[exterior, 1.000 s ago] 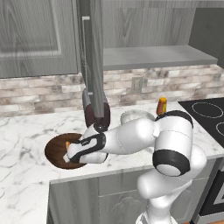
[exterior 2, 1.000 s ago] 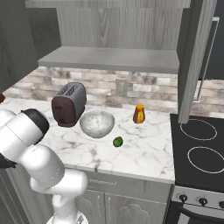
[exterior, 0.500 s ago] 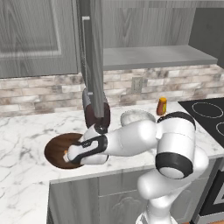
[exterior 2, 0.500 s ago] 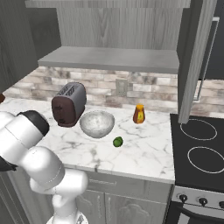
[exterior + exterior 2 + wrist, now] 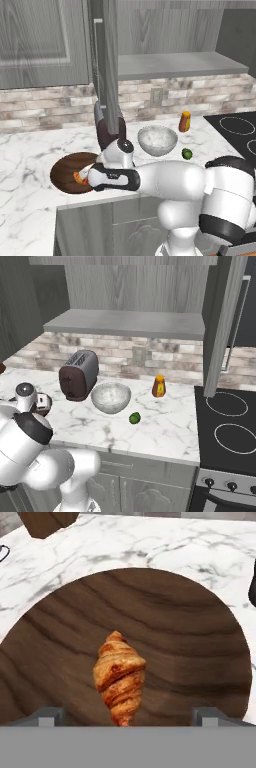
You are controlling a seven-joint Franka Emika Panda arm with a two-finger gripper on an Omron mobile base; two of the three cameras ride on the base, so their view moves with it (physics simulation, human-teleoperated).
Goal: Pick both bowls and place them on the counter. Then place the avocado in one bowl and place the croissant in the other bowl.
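Gripper (image 5: 128,716) spread wide over the wooden bowl (image 5: 200,642), holding nothing. Croissant (image 5: 119,677) lying inside that bowl, between the two fingertips (image 5: 48,714) and touching neither (one end pointing back toward the hand). Seen from the left base camera, wooden bowl (image 5: 67,170) near the front edge of the counter (image 5: 30,150), hand low at its right rim. Stone bowl (image 5: 111,397) further along, beside the toaster (image 5: 78,375). Avocado (image 5: 134,417) on the marble just in front of the stone bowl, well apart from the gripper.
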